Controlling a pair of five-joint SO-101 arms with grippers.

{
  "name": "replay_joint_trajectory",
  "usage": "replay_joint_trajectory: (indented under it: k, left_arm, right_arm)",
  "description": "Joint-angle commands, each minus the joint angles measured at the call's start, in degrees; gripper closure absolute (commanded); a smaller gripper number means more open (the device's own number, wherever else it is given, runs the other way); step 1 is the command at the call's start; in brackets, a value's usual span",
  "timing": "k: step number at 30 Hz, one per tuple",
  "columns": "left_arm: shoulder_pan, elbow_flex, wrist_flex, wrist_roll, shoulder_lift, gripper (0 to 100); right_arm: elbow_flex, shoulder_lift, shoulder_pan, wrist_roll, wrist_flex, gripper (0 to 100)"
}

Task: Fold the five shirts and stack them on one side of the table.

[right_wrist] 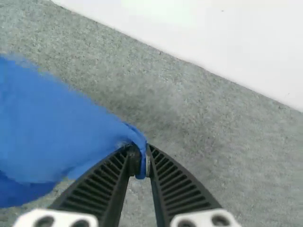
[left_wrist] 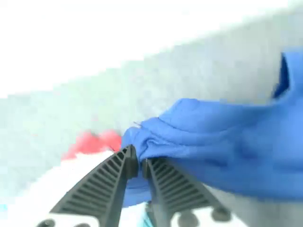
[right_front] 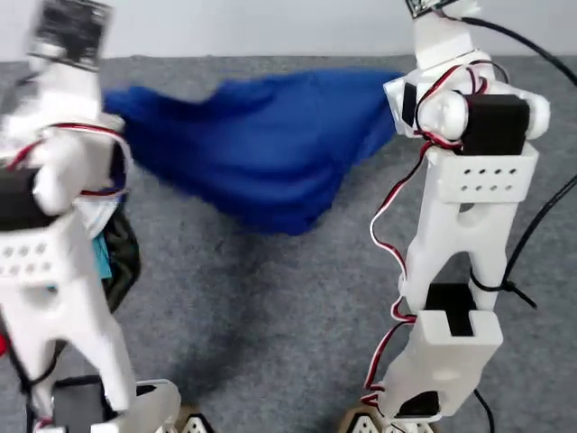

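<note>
A blue shirt (right_front: 261, 149) hangs stretched above the grey table (right_front: 270, 307) between the two arms, sagging in the middle. My left gripper (left_wrist: 138, 165) is shut on one bunched corner of the blue shirt (left_wrist: 218, 151). My right gripper (right_wrist: 140, 163) is shut on the opposite corner of the blue shirt (right_wrist: 52, 137). In the high view the left arm (right_front: 63, 225) stands at the left and the right arm (right_front: 464, 180) at the right, each at one end of the cloth.
A dark bundle of cloth with a bit of teal (right_front: 113, 257) lies by the left arm's base. Something red (left_wrist: 92, 142) shows on the table beyond the left gripper. Grey table surface lies open between the arms below the shirt.
</note>
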Motion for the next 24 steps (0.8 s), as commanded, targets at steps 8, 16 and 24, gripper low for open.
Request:
replay_joint_trajectory:
  k: [8,16,24]
  left_arm:
    - [-2.73,-25.89,-14.77,-2.11,-3.08,98]
    - [0.26,-24.31,-19.52,-5.19,-1.49,98]
    - [9.58,-7.78,-28.31,-5.01,13.54,98]
  right_arm:
    - [-0.44,-13.93,-12.18,7.12,2.15,98.9]
    - [2.29,-16.40,-12.53,7.12,2.33,98.9]
    - [26.20,-16.84,-10.24,7.03,2.24,98.9]
